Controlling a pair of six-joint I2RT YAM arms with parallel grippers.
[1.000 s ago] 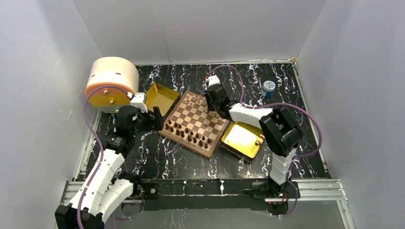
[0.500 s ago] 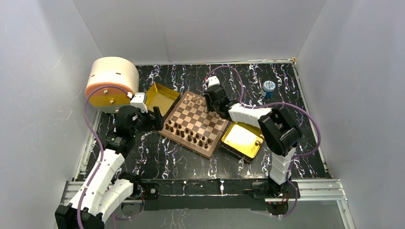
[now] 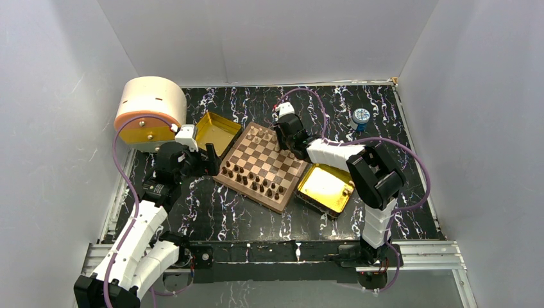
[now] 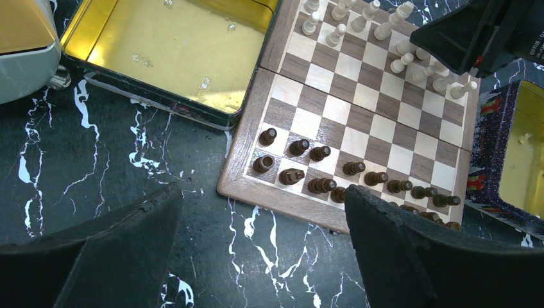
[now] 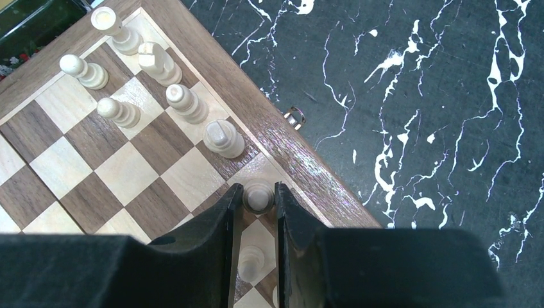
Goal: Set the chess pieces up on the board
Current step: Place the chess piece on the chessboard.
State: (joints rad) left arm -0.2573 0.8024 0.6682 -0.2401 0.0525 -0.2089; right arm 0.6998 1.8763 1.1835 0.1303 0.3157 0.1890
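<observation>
The board (image 3: pixel 266 160) lies at the middle of the table, turned at an angle. Dark brown chess pieces (image 4: pixel 321 154) stand in two rows along its near edge, and light tan ones (image 5: pixel 223 138) stand along its far edge. My right gripper (image 5: pixel 256 187) is low over the middle of the far edge, shut on a light tan piece (image 5: pixel 258 197) that stands on an edge square. Another light piece (image 5: pixel 251 260) shows between the fingers further back. My left gripper (image 4: pixel 263 192) hangs open and empty above the table beside the board's left corner.
A gold tray (image 3: pixel 217 131) sits at the board's far left and another gold tray (image 3: pixel 326 186) at its near right. A round cream drum (image 3: pixel 151 106) stands at the back left. A small blue-capped thing (image 3: pixel 361 116) is at the back right.
The right wrist has stayed in place over the board's far edge. The left arm has not moved.
</observation>
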